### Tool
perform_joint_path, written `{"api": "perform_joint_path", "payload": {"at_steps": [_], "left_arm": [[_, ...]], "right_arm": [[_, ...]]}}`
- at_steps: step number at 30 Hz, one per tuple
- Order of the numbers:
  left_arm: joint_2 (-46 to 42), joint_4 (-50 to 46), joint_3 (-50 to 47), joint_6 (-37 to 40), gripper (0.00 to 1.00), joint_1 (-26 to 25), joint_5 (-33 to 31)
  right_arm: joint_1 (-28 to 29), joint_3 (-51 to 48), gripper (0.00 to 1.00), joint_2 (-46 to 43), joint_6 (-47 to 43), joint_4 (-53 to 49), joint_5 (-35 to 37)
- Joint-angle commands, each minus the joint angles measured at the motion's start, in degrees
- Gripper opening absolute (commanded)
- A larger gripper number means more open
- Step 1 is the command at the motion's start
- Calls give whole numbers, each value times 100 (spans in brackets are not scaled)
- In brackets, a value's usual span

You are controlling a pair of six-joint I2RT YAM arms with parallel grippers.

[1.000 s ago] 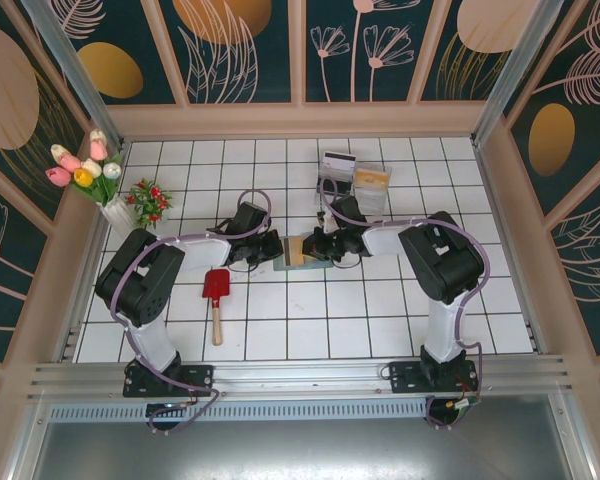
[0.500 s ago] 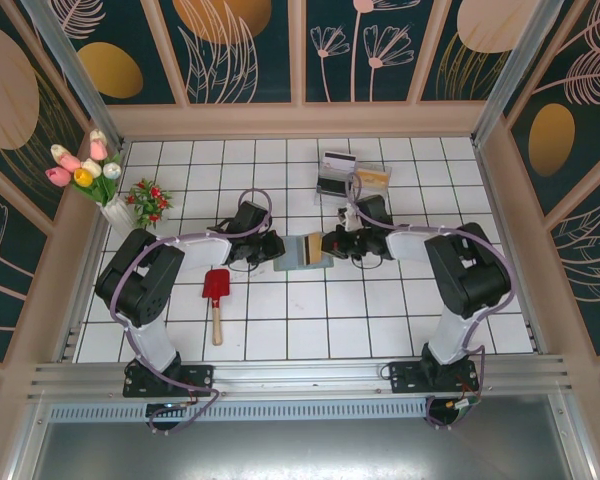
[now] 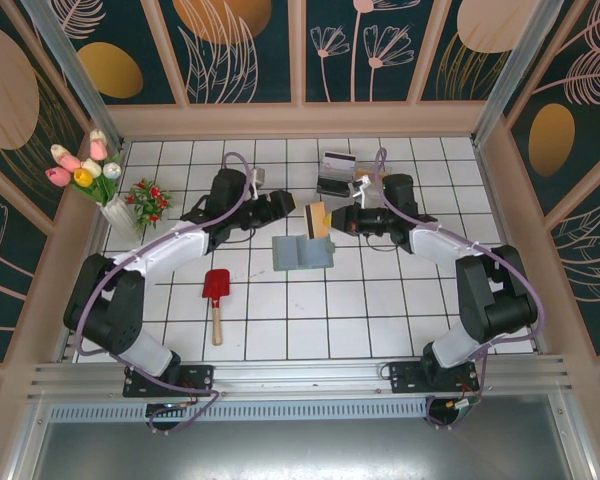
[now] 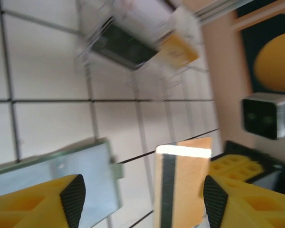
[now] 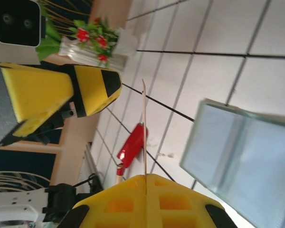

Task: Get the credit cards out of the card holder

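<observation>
— Walls first: what is seen around the tabletop (image 3: 380,330)?
— Dark teal panels painted with gold and peach leaves and flowers are set in pale wooden frames on three sides. White square tiles with dark joints are laid over the tabletop, and a metal rail is fixed along its near edge.
— How are the arms placed?
— Both are stretched toward the middle of the far half. The left gripper (image 3: 280,204) is held open, its black-padded fingers (image 4: 73,199) spread wide apart. The right gripper (image 3: 337,220) is closed on the tan-gold credit card (image 3: 318,220), which is held clear of the tiles, its dark stripe turned to the left wrist camera.
— And the card holder?
— The card holder (image 3: 303,252) is laid open and flat near the tabletop's centre, just on the near side of the raised card and apart from both grippers.
— What else is noted?
— Clear plastic boxes (image 3: 352,175) are set by the far edge. A vase of tulips (image 3: 85,172) and a small red-flowered plant (image 3: 150,200) are placed by the far left corner. A red toy shovel (image 3: 216,290) is laid toward the near left.
</observation>
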Motion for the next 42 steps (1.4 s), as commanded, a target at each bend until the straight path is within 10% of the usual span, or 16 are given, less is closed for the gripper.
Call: {"api": "perform_joint_path", "payload": {"at_steps": [1, 5, 23, 34, 40, 42], "left_arm": [[-73, 1206, -346, -560, 73, 44, 900], [34, 2243, -625, -1027, 72, 42, 1373], [400, 4413, -957, -2048, 0, 33, 2043], [407, 4471, -1010, -2185, 0, 31, 1928], [363, 4228, -1060, -2138, 0, 33, 1835], [322, 3562, -1017, -1905, 16, 105, 1722]], "right_arm": [[-72, 254, 0, -160, -9, 445, -793], [-78, 233, 0, -145, 492, 1001, -1094], [7, -112, 0, 3, 2347, 2998, -1383], [202, -56, 18, 373, 3372, 4264, -921], [205, 49, 3, 508, 3345, 4256, -879], [175, 118, 0, 514, 3078, 3921, -871]]}}
